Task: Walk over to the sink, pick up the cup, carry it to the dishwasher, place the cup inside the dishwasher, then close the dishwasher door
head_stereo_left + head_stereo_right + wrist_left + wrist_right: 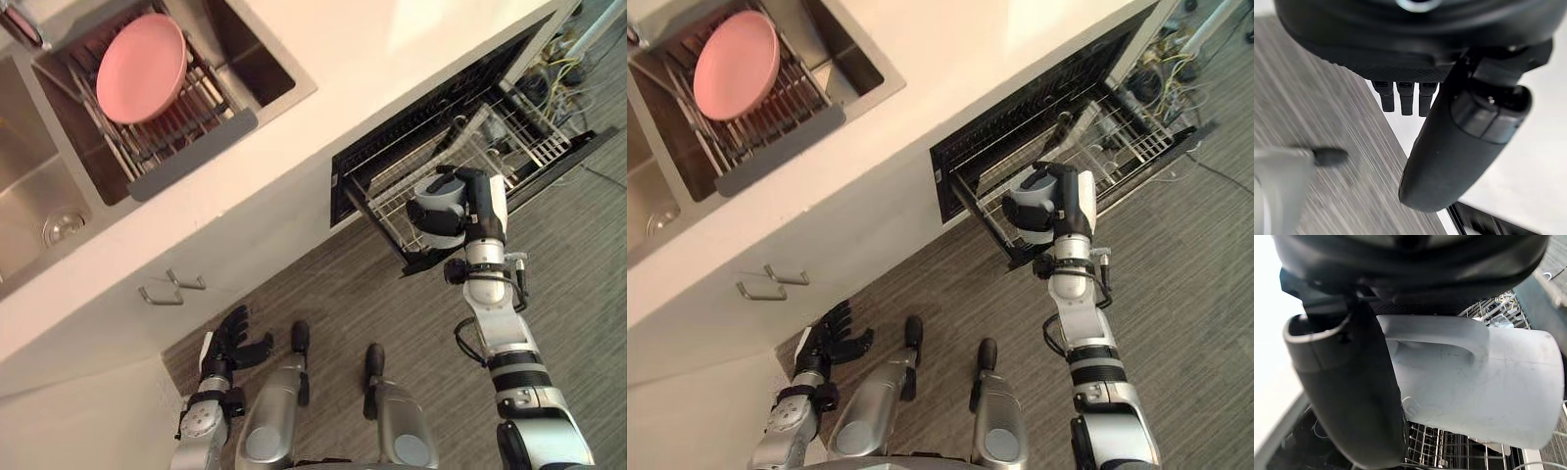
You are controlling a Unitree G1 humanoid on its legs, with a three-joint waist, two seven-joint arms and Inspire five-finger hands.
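Just one cup point(1488, 391), one plate point(142, 67).

We look steeply down from the head through two eyes side by side; both share the counter point(392, 49), the sink point(29, 186) at ten o'clock and the open dishwasher point(421, 117) at two o'clock. The left wrist camera looks closely along the left hand point(1449, 156) toward the floor point(1312, 98); the right wrist camera, along the right hand point(1347, 396), past the gripped cup point(1488, 391), into the rack point(1449, 453).

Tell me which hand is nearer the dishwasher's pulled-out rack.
Right. The right hand, holding the cup, is at the front edge of the rack; the left hand hangs open beside the cabinet, well away from it.
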